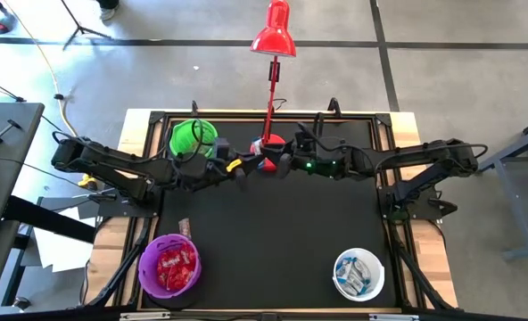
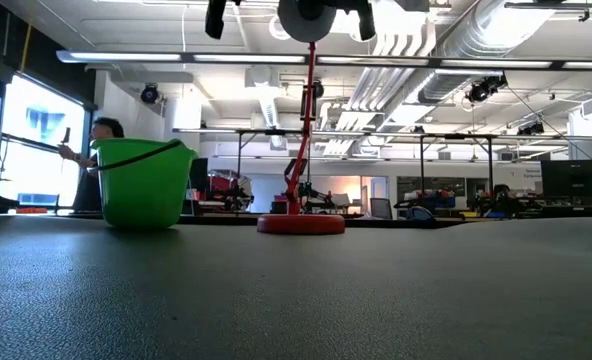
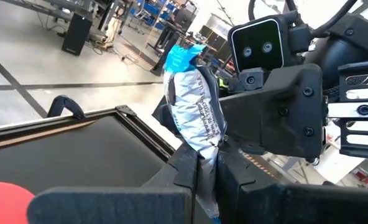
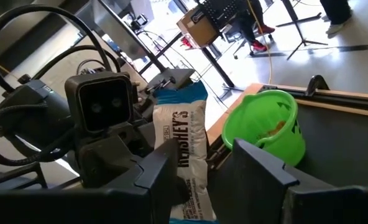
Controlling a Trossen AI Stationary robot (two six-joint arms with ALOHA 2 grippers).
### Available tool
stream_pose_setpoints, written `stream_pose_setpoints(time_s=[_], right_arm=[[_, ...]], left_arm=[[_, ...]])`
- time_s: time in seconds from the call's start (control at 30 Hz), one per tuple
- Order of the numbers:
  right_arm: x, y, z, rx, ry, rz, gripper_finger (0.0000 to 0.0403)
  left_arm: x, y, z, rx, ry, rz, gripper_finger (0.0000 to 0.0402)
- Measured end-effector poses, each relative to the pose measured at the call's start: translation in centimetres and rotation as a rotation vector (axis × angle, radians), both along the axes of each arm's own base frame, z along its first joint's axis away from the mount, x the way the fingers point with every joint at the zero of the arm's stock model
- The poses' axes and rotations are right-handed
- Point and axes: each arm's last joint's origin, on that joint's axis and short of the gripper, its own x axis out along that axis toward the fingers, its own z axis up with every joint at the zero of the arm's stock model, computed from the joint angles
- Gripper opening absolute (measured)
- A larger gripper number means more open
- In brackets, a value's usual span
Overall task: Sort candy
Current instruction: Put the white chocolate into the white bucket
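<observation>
Both arms meet above the far middle of the table, beside the red lamp's base [image 1: 268, 143]. My left gripper [image 3: 212, 171] is shut on a blue-and-white wrapped candy [image 3: 193, 106], a small speck in the high view [image 1: 257, 166]. My right gripper [image 4: 202, 174] faces it, open, with its fingers on either side of the same candy [image 4: 185, 146]. The candy lies close against one right finger [image 4: 159, 174]; whether they touch, I cannot tell. The purple bowl [image 1: 144, 267] holds red candies [image 1: 175, 266], and the white bowl [image 1: 338, 272] holds blue-and-white ones [image 1: 360, 272]. My left gripper pinches the candy's lower end [image 3: 206, 158] between its two fingers. The candy stands up out of the fingers, lifted clear of the table, with its blue crimped end [image 3: 183, 57] free at the top.
The green bowl [image 1: 193, 138] [image 4: 265, 124] stands near the table's far left, close to my left arm. The red lamp [image 1: 275, 31] rises from its base [image 2: 299, 224] just beyond the grippers. One small candy [image 1: 185, 227] lies on the black mat near the purple bowl.
</observation>
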Motion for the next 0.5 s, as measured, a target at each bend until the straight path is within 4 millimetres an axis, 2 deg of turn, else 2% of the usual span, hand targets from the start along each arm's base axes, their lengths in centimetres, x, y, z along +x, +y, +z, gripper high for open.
stream_pose_setpoints(time_s=[0.5], right_arm=[[0.15, 0.22, 0.63, -0.018, -0.065, 0.07, 0.0154]], left_arm=[[0.03, -0.33, 0.02, 0.008, 0.001, -0.021, 0.0014]])
